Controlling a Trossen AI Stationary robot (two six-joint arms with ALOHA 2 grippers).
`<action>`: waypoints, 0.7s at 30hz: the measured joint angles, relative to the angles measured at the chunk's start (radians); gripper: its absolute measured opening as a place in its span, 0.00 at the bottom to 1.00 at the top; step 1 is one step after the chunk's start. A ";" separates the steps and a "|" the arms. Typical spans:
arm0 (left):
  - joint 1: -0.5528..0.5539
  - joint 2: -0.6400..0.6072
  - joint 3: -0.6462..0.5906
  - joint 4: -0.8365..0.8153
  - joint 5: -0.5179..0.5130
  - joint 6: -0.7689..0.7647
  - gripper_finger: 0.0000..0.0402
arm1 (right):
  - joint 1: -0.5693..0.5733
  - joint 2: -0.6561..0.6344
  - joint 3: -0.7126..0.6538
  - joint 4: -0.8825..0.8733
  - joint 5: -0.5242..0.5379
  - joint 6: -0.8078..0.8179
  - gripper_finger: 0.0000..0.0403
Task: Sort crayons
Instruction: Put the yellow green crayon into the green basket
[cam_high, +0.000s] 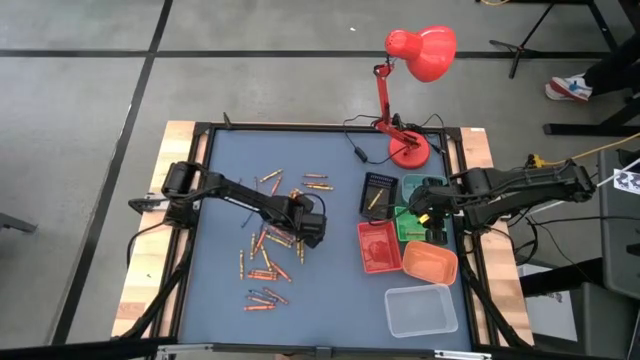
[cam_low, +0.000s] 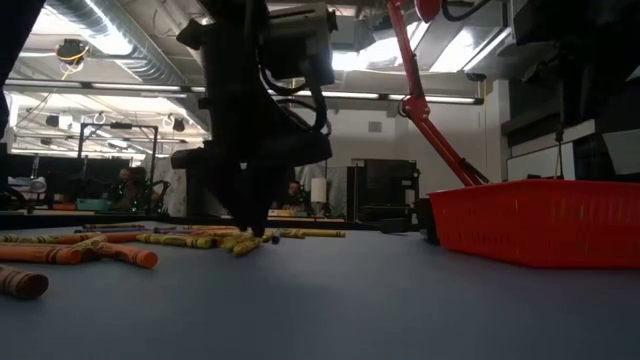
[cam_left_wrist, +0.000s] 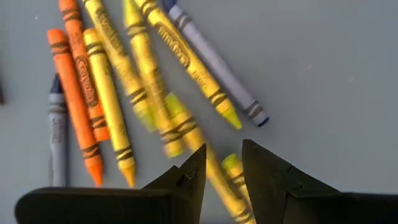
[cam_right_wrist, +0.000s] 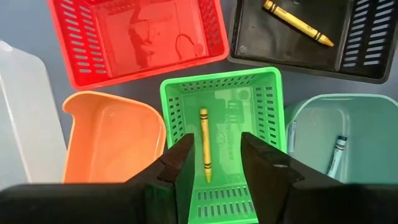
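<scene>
Left gripper (cam_left_wrist: 222, 163), fingers apart, hovers over yellow crayons (cam_left_wrist: 149, 93); right gripper (cam_right_wrist: 214, 155), also apart and empty, hangs above the green tray (cam_right_wrist: 267, 99).

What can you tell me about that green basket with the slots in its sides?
The green slotted plastic basket is a small rectangular tray with rows of slits in its walls and a glossy floor. It sits upright on the grey table among other trays: red and black ones on one side, orange and pale teal ones flanking it. One yellow crayon lies lengthwise on its floor. The right gripper hovers open above it, not touching.
</scene>
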 joint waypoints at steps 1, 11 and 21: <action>0.002 0.002 0.000 0.004 -0.002 0.000 0.22 | 0.000 0.000 0.000 0.000 0.000 0.000 0.32; 0.015 0.022 0.000 -0.012 0.002 -0.030 0.22 | 0.000 0.000 0.000 0.000 0.000 0.000 0.32; 0.016 0.022 0.001 -0.016 0.069 -0.058 0.22 | 0.000 0.000 0.000 0.000 0.000 0.000 0.32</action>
